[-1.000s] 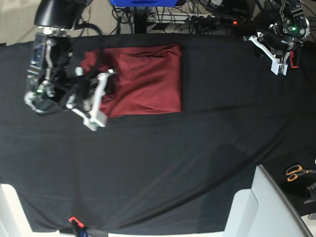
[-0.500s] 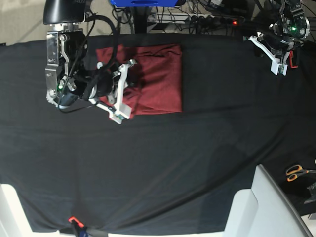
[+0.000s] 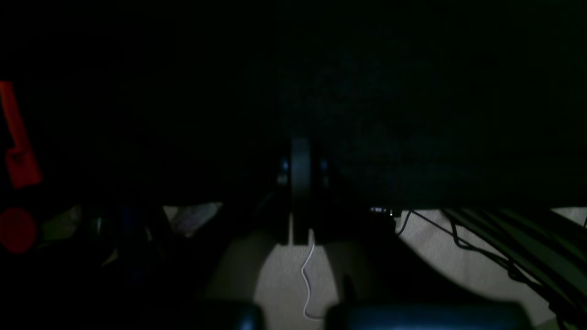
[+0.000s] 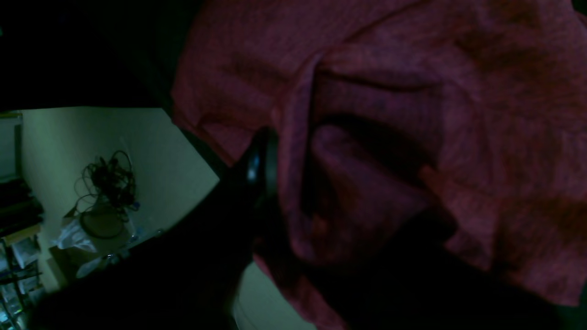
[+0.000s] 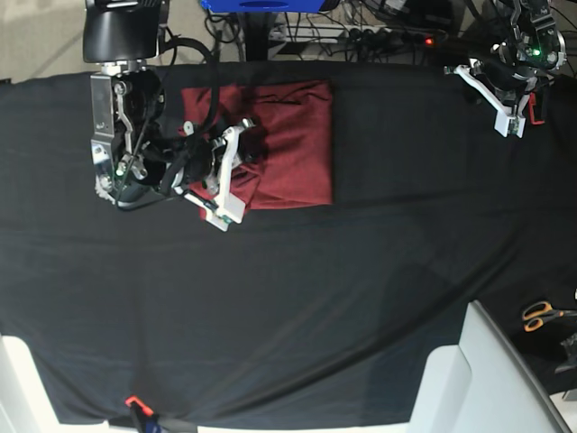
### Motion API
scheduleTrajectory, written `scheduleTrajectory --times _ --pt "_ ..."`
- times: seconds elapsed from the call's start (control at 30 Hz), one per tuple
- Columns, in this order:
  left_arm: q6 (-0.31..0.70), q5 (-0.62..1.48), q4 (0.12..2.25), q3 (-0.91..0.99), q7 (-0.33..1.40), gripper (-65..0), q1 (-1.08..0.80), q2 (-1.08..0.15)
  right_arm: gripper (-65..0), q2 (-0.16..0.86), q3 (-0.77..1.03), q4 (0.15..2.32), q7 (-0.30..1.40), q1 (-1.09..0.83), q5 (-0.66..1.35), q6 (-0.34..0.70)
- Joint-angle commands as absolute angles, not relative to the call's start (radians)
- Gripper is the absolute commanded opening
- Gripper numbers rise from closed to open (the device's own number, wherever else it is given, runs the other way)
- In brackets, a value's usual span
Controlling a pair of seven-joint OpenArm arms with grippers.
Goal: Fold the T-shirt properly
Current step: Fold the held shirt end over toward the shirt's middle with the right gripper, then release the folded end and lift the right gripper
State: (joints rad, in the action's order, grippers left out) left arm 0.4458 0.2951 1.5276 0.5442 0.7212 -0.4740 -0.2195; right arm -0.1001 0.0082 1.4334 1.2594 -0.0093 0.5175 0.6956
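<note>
Clearly, the right gripper (image 4: 293, 183) had its jaws pinched on a bunched fold of the T-shirt (image 4: 412, 114), the maroon knit wrapped over one finger so that only the other dark finger (image 4: 261, 160) showed in the right wrist view. From the base view the same gripper (image 5: 221, 176) sat over the left edge of the T-shirt (image 5: 288, 144), which lay folded into a rough rectangle on the far-left part of the counter (image 5: 361, 289), its left portion rumpled and lifted around the jaws. Part of the shirt's left side was hidden behind the arm and its cables.

The left gripper (image 5: 505, 104) hung near the far right corner of the counter, well apart from the shirt. In the left wrist view the left gripper (image 3: 300, 183) appeared as one narrow dark shape against the black cloth, the jaws drawn together with nothing between them; most of that view was too dark to make out. A pair of orange-handled scissors (image 5: 541, 314) lay at the right edge, partly cut off, beside a white panel (image 5: 478, 379)
</note>
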Motion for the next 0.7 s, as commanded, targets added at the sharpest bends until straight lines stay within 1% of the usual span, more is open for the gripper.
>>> scheduleTrajectory --times 0.0,0.07,0.1,0.17,0.2,0.27,0.4,0.67 --pt "0.447 0.303 1.543 0.555 0.708 -65.0 -0.476 -0.234 -43.5 -0.105 0.005 1.449 1.251 0.008 0.541 0.698" --pt "0.447 0.303 1.543 0.555 0.708 -65.0 -0.476 -0.236 -30.8 -0.105 0.004 1.449 1.257 0.015 0.541 0.698" --pt "0.447 0.303 1.543 0.555 0.708 -65.0 -0.476 -0.237 -25.5 -0.105 -0.004 1.449 1.257 0.018 0.541 0.698" --pt "0.447 0.303 1.543 0.555 0.708 -65.0 -0.476 -0.239 -17.6 -0.105 -0.042 1.449 1.257 0.024 0.541 0.698" --pt "0.447 0.303 1.543 0.555 0.708 -65.0 -0.476 -0.239 -14.9 -0.105 -0.062 1.449 1.257 0.025 0.541 0.698" --pt "0.447 0.303 1.543 0.555 0.708 -65.0 -0.476 -0.240 -13.7 -0.104 -0.084 1.451 1.257 0.033 0.541 0.698" --pt "0.447 0.303 1.543 0.558 0.708 -65.0 -0.476 -0.242 -14.1 -0.104 -0.119 1.451 1.260 0.047 0.541 0.698" --pt "0.447 0.303 1.543 0.561 0.708 -65.0 -0.473 -0.245 -14.1 -0.104 -0.237 1.451 1.331 0.085 0.541 0.698"
